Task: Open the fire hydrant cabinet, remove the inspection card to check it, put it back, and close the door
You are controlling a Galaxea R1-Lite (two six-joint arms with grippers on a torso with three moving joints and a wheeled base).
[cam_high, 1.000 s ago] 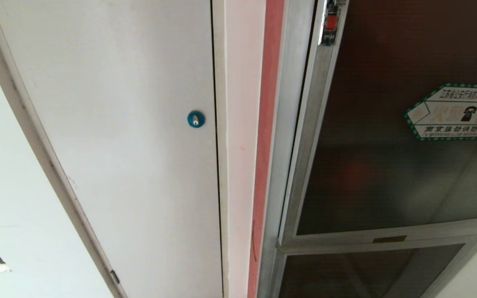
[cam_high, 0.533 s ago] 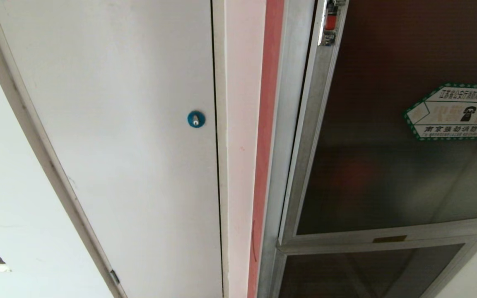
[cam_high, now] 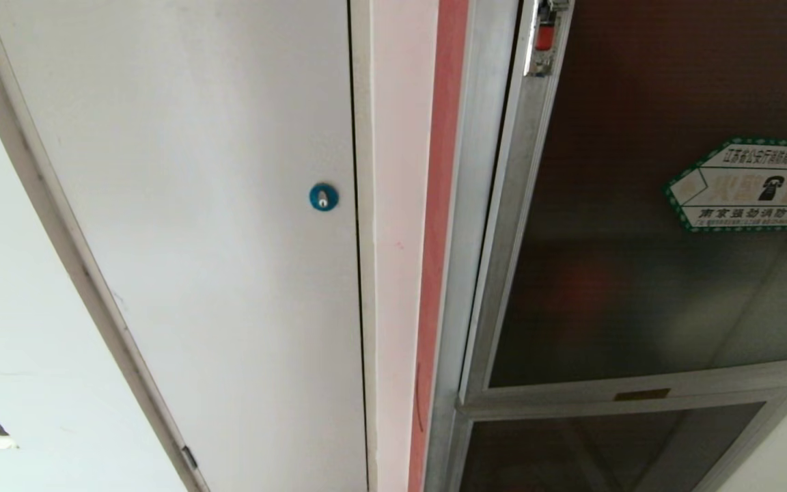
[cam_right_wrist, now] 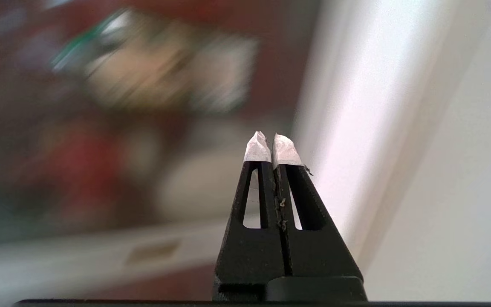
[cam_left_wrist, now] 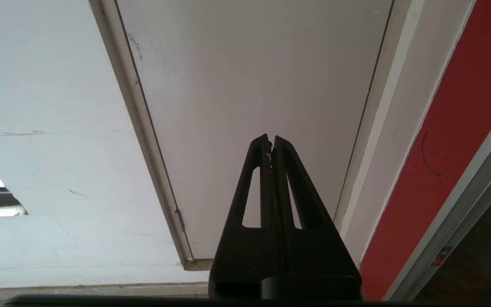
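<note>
A head view looks along a wall. On the right side of the frame stands the fire hydrant cabinet, its silver aluminium frame running from top to bottom. Its door, a large pane of dark tinted glass, sits closed in the frame, with a dim red shape showing through the glass. At the right edge, in the upper half, an arrow-shaped sticker with a green dotted border carries a black telephone symbol, faded red digits and lines of Chinese print too small to read. A small red and white tag sits on the frame at the top. Below the door, a smaller lower glass door begins at the bottom right, with a small brass-coloured plate on the rail between them. A red strip runs just left of the frame. The left and centre hold a plain white panel door with a round blue lock. The inspection card is not visible. Neither arm shows in the head view. In the left wrist view, the left gripper faces the white panel door, its black fingers pressed together and holding nothing. In the right wrist view, the right gripper has white-wrapped fingertips pressed together, empty, against a blurred view of the sticker and dark glass.
</note>
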